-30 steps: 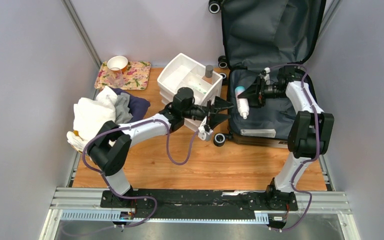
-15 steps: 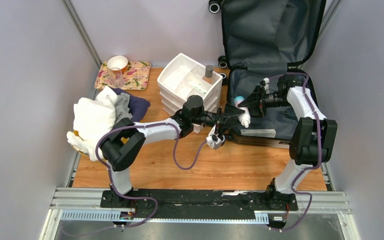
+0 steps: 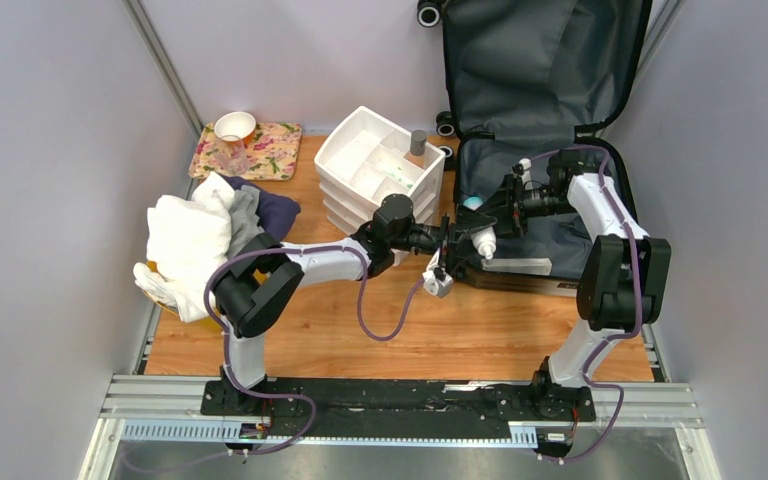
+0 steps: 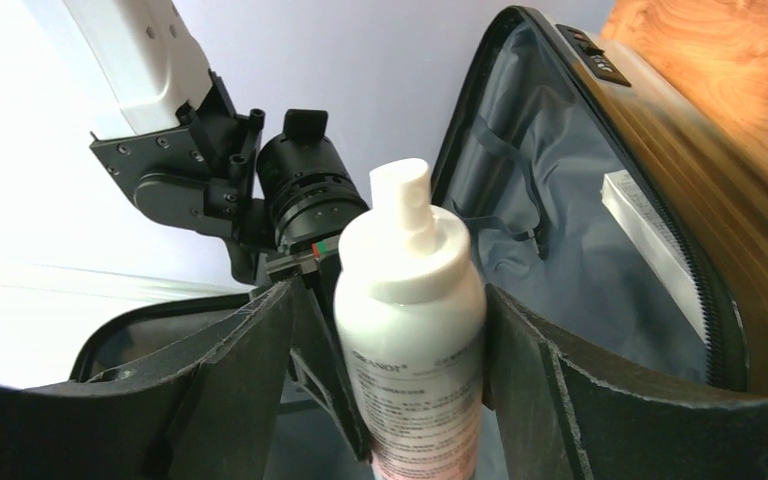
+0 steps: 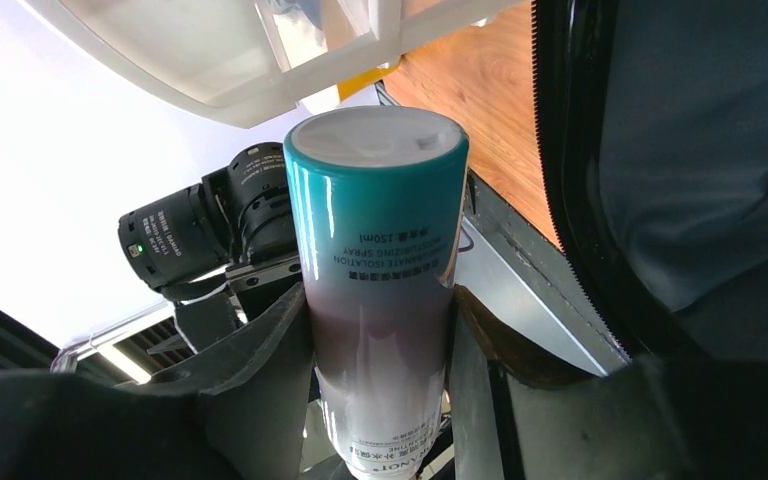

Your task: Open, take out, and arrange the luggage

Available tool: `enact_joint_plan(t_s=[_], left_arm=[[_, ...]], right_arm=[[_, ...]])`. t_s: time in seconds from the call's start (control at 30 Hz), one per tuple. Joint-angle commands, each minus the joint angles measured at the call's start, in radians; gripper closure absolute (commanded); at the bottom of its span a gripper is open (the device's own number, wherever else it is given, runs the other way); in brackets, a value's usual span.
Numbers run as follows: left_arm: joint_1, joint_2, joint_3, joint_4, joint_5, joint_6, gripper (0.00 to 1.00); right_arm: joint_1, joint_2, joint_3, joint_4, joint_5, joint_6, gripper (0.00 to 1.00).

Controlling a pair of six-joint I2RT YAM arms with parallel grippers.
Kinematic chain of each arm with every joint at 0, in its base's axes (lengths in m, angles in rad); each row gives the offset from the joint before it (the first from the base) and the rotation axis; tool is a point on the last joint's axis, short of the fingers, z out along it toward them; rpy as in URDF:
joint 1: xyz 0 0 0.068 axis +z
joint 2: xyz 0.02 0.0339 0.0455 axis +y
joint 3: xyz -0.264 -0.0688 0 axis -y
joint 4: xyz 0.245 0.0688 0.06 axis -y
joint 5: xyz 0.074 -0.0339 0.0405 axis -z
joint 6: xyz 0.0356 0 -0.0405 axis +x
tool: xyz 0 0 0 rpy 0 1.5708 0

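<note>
Luggage [image 3: 545,70] sits at about 1 o'clock on the wooden table [image 3: 290,340] as I look down from the overhead camera. It is open, the lid propped upright at the back with its dark grey lining facing me and the base lying flat in front of it, black wheels showing on its 9 o'clock side. Over the base's 9 o'clock edge both arms meet on one spray bottle [image 3: 482,240]. The right gripper [image 3: 493,214] is clamped on it; on my right wrist feed both fingers press the bottle's sides and its teal end points toward the lens. The print there runs upside down, and I can read "150ml" and "SPRAY", plus letters ending in "NOT" near the bottom edge. The left gripper [image 3: 458,243] has its fingers on either side of the same bottle; on the left wrist feed the white nozzle cap points up toward the lens, and I cannot tell whether these fingers are pressing or only close alongside. The small label under the cap is too blurred to read. A white strip [image 3: 516,265] with tiny print I cannot make out lies along the base's near edge. A white drawer organizer [image 3: 358,150] stands at 12 o'clock, just beside the luggage, a floral tray [image 3: 272,152] holding a cup [image 3: 234,126] is at 11 o'clock, and a pile of clothes [image 3: 190,235] lies at 9 o'clock.
</note>
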Motion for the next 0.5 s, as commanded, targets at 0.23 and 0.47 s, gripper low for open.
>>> enact_joint_plan(t_s=[0.23,0.47], left_arm=[[-0.014,-0.002,0.061,0.068,0.028,-0.096,1.00],[-0.014,-0.099,0.066,0.142,-0.017,-0.295,1.00]], right_arm=[[0.012,-0.032,0.025,0.001,-0.078,0.020,0.63],[-0.147,-0.009,0.205,0.005,-0.035,-0.048,0.23]])
